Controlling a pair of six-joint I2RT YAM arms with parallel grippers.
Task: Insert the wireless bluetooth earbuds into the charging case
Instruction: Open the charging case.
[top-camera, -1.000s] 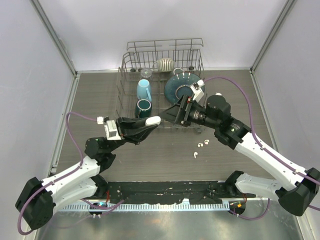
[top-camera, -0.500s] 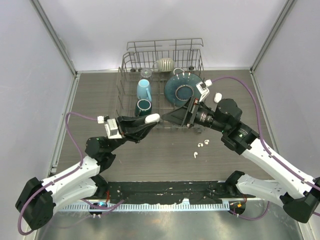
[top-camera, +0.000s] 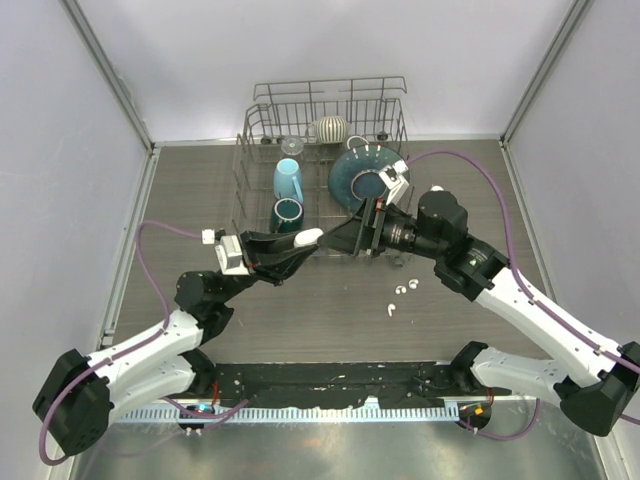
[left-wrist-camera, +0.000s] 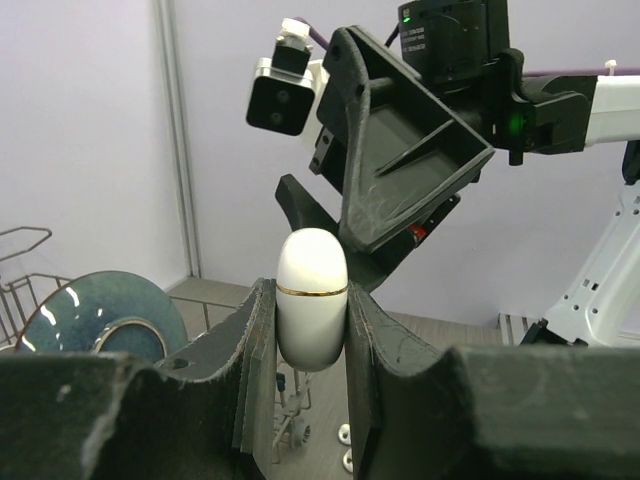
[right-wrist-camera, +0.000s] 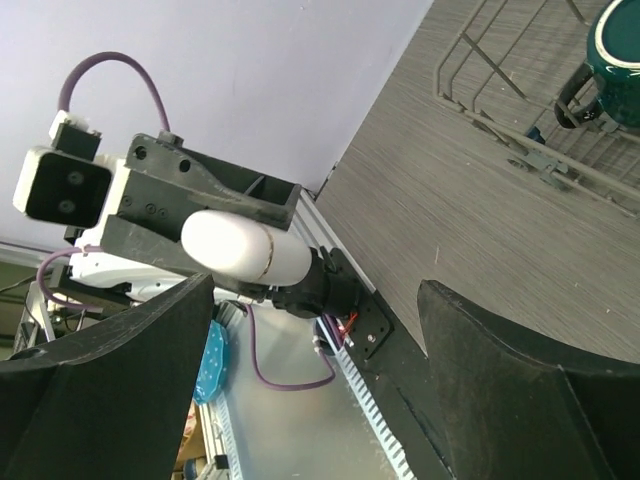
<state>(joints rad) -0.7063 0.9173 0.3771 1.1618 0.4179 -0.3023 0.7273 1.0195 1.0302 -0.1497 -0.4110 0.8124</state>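
My left gripper (top-camera: 302, 241) is shut on a white pebble-like charging case (top-camera: 306, 238) with a gold seam, held closed above the table; it stands upright between the pads in the left wrist view (left-wrist-camera: 312, 295). My right gripper (top-camera: 343, 236) is open and empty, jaws wide, facing the case just to its left. The case also shows between the right fingers in the right wrist view (right-wrist-camera: 245, 248). Small white earbuds (top-camera: 408, 289) lie on the table below the right arm, one more a little lower left (top-camera: 390, 308). Two show small in the left wrist view (left-wrist-camera: 346, 434).
A wire dish rack (top-camera: 250, 128) stands at the back with a light blue cup (top-camera: 288, 180), a teal mug (top-camera: 287, 214), a teal plate (top-camera: 362, 175) and a striped bowl (top-camera: 330, 128). A second white case (top-camera: 437, 189) peeks out behind the right wrist.
The right wrist swung out to the right, then came back toward the held case. The left gripper shifted slightly right with the case still held.
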